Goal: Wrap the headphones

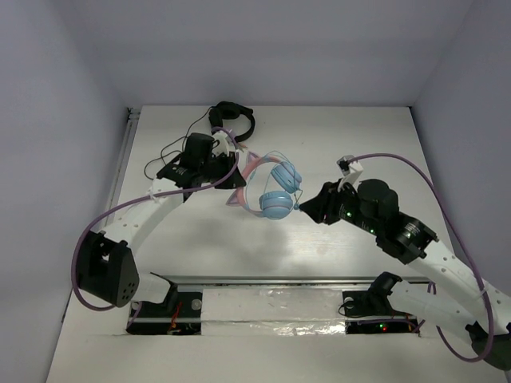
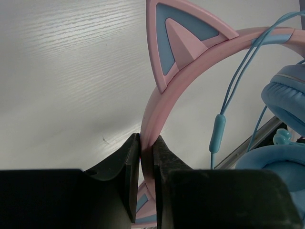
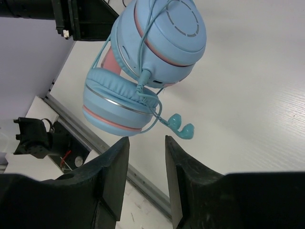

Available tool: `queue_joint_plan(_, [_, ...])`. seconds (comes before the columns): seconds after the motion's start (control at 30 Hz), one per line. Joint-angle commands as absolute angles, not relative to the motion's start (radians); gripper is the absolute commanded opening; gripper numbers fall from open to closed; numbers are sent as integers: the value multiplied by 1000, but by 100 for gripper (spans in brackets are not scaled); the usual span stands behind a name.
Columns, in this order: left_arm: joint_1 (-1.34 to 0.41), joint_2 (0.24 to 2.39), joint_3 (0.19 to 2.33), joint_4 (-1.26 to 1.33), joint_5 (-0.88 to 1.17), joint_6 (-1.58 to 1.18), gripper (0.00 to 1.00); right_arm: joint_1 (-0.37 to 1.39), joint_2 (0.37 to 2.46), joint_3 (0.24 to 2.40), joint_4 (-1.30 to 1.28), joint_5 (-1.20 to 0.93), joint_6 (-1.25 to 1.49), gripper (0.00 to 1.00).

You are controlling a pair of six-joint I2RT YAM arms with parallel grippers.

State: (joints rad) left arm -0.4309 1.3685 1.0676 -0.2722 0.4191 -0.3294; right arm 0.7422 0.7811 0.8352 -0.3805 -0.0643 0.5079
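The headphones (image 1: 275, 195) have light blue earcups, a pink cat-eared headband (image 2: 190, 52) and a thin pale blue cable (image 2: 228, 90). My left gripper (image 1: 231, 177) is shut on the headband (image 2: 148, 157) and holds the headphones up over the table. The cable is looped around the earcups (image 3: 157, 43) and its teal earbuds hang free beneath them. My right gripper (image 1: 307, 209) is open and empty just right of the earcups; in the right wrist view its gripper (image 3: 147, 140) sits just below the earbuds, not touching them.
Black headphones (image 1: 231, 116) with a black cable lie at the back of the table behind the left arm. A metal rail (image 1: 271, 281) runs along the near edge. White walls enclose the table on three sides.
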Motion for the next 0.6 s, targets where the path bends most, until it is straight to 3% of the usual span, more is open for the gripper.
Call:
queue_joint_plan(0.0, [-433,1299,1144,-245,469,-334,0,752,769,824,-298,-80,479,42])
queue_joint_plan(0.57, [-433,1272,1195,-322,534,-313,0,752,712,706,-156,-89,509,45])
